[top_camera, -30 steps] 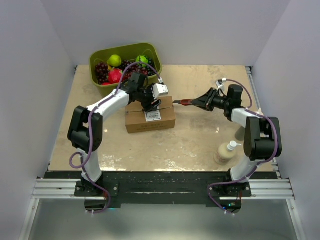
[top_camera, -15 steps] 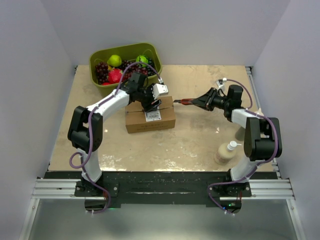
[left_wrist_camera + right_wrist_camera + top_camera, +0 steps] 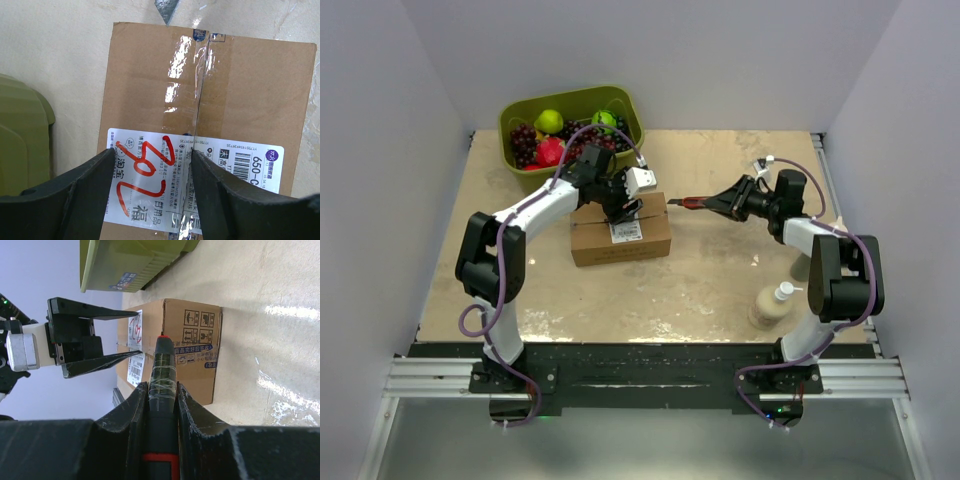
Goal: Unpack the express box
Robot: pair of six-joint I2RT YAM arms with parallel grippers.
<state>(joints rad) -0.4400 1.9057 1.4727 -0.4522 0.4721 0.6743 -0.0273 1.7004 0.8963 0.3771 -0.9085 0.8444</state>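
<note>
The express box [image 3: 620, 238] is a brown taped carton with a white label and red marks, lying at mid-table. It fills the left wrist view [image 3: 200, 100] and shows in the right wrist view [image 3: 187, 345]. My left gripper [image 3: 620, 207] is open just above the box top, its fingers [image 3: 85, 190] spread over the label. My right gripper [image 3: 725, 203] is shut on a black utility knife [image 3: 162, 385] with red marks. The knife's blade tip [image 3: 166, 10] points at the box's right end, at the tape seam [image 3: 202, 85].
An olive-green bin [image 3: 572, 125] of grapes, apples and other fruit stands behind the box at the back left. A small white-capped bottle [image 3: 773, 305] stands near the right arm's base. White walls enclose the table.
</note>
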